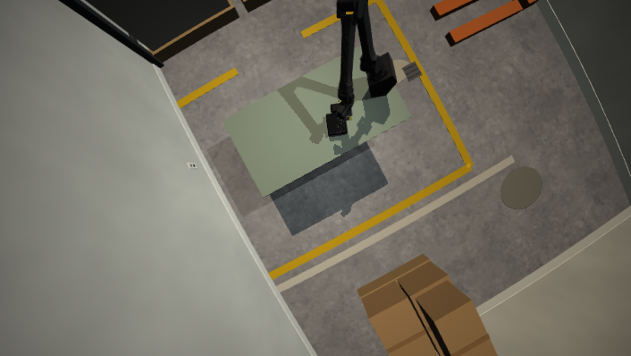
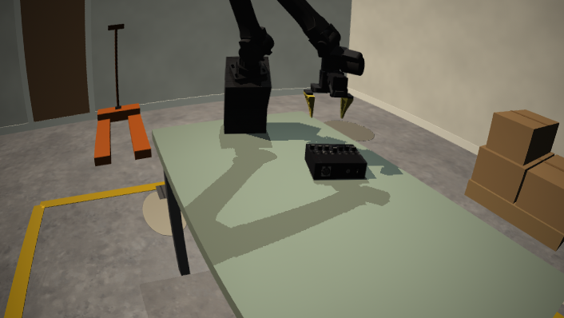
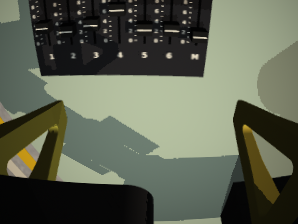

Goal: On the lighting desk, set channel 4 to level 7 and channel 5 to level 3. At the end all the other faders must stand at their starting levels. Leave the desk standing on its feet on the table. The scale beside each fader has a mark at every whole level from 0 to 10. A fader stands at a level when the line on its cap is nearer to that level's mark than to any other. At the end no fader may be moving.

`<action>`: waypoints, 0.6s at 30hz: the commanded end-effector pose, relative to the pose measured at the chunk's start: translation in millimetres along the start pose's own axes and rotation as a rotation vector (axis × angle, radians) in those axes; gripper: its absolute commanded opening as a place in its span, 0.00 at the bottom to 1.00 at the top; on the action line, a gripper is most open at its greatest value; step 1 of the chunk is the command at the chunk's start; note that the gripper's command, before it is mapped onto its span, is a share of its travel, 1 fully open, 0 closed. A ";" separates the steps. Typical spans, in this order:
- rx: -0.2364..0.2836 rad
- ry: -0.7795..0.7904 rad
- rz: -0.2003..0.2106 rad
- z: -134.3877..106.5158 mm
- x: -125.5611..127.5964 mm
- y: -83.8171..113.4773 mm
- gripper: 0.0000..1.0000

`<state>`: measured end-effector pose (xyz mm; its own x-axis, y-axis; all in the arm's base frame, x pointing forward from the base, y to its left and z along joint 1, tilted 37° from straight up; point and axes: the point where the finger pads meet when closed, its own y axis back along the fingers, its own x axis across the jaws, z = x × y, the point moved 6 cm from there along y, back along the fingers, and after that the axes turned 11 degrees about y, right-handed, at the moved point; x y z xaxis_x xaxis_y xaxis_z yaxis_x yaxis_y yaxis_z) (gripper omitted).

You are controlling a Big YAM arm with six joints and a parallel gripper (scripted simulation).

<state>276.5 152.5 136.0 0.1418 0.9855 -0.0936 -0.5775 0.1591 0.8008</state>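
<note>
While my claw hangs wide apart and empty, the desk stands on the bench.
Fader 4 sits above its neighbours.

A lighting desk stands on a table, in front of the arm's pedestal. The gripper hangs above and behind the desk. A pallet jack sits on the floor left of the table, cardboard boxes right.

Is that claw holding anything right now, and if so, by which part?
Nothing is held. The claw hangs wide open above the lighting desk, touching none of its faders.
</note>
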 end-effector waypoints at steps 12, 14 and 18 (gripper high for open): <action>-0.032 -0.041 0.032 19.5 12.4 54.2 1.00; -0.023 -0.037 0.023 18.1 12.7 50.5 1.00; -0.023 -0.039 0.022 18.4 12.1 50.2 1.00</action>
<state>255.6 158.6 165.4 0.1550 0.9838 -0.0901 -0.5723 0.1637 0.8035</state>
